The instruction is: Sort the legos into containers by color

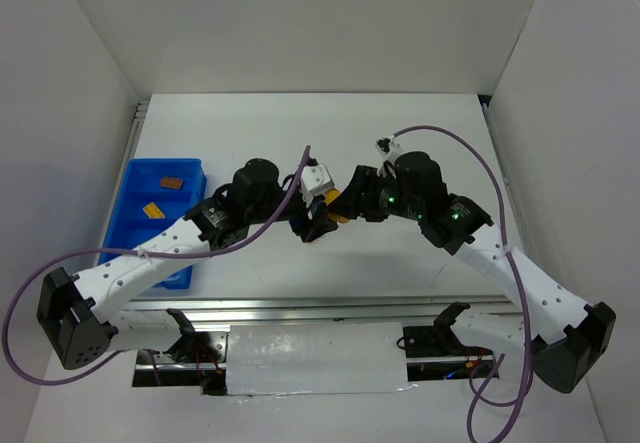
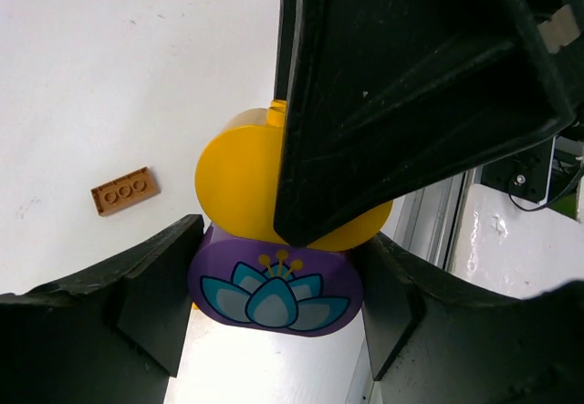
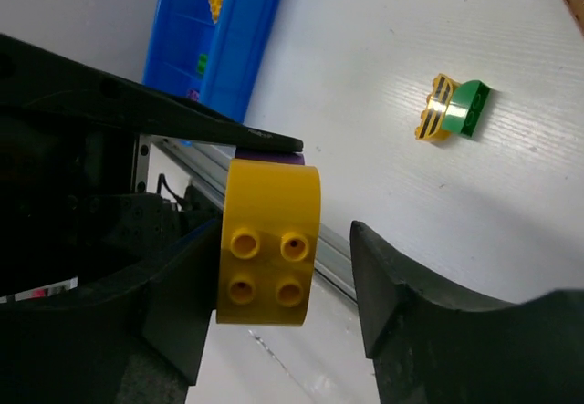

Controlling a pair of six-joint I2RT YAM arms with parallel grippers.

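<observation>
Plainly, the left gripper (image 2: 278, 272) is clenched on a rounded purple plastic brick printed with a blue lotus flower (image 2: 274, 293), with one finger pressed to each side of it. A rounded yellow plastic brick with four studs (image 3: 269, 244) is joined to the purple one. Both are held clear of the white table (image 2: 109, 76), near its middle and well apart from the bright blue plastic compartment tray (image 3: 246, 39). The right gripper (image 3: 287, 258) is spread around the yellow brick: one finger lies against it and a clear gap is left at the other finger (image 3: 411, 304), so nothing is gripped there yet.

The pair is judged to be unsorted and in need of pulling apart. If the right jaws are closed off-centre, the stack could be twisted out of the left grip. If the bricks let go suddenly, one could be flung across the table or off it.

The lotus print is shown only by the left wrist view, where a flat brown-orange plate (image 2: 125, 191) is also seen lying on the table. The studs, the gap and a green brick joined to a yellow black-striped piece (image 3: 452, 110) are shown only by the right wrist view. In the top view the held bricks are mostly hidden by the grippers.
</observation>
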